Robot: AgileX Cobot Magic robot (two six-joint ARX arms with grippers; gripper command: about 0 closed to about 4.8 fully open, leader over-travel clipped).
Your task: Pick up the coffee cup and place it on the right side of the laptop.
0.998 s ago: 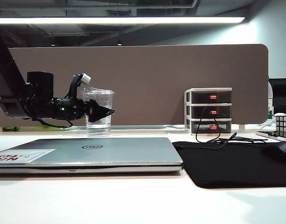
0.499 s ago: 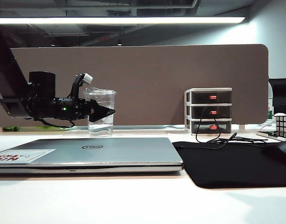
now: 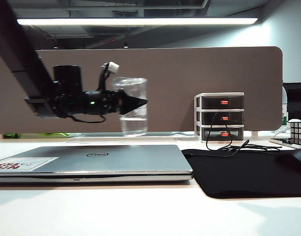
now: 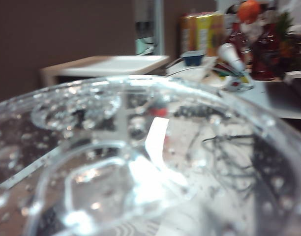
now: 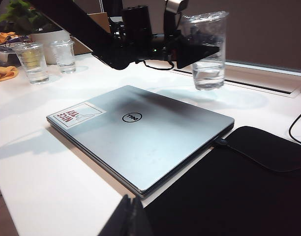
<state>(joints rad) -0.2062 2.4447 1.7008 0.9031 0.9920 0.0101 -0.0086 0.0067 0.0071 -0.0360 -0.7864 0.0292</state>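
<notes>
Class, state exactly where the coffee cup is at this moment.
In the exterior view the coffee cup hangs off the table, held by the left gripper, behind the laptop and left of the drawer organizer.

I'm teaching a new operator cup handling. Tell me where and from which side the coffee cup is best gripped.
Grip the coffee cup around its upper wall, coming in level from the side, as the left gripper does. It is upright, lidded and holds liquid; the walls taper downward.
</notes>
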